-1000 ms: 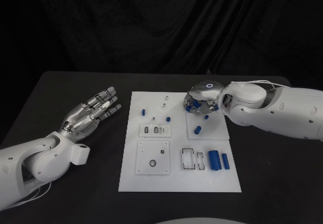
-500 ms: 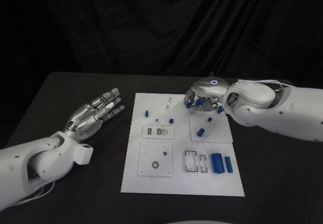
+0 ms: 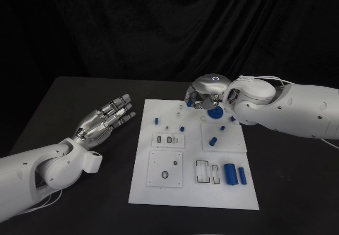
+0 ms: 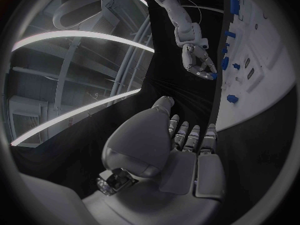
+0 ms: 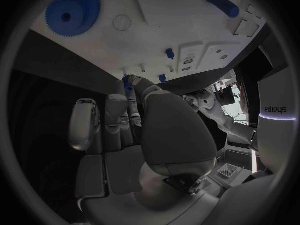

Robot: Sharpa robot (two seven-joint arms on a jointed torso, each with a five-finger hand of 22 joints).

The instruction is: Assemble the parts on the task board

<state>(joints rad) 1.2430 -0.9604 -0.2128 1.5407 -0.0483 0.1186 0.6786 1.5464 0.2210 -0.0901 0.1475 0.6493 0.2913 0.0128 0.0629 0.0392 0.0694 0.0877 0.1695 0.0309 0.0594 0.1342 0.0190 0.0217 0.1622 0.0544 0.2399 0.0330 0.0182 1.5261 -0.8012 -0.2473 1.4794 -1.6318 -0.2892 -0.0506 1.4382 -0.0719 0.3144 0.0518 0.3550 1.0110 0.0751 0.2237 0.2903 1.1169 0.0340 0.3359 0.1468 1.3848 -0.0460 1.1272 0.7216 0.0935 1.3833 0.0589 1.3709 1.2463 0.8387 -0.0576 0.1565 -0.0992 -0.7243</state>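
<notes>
Over the far edge of the task board (image 3: 190, 196), my right hand (image 3: 203, 98) pinches a small blue part (image 5: 129, 81); a loose pinch could drop it. My left hand (image 3: 105, 120) hovers open beside the worktop (image 3: 70, 98).

Dim scene, black backdrop, bright white board (image 3: 190, 191), fisheye-bent wrist views

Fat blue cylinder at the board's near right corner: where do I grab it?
Pinch the fat blue cylinder across its round sides at mid-length, coming straight down. It lies flat; the slim blue cylinder sits close beside it, so probably keep fingers narrow.
</notes>
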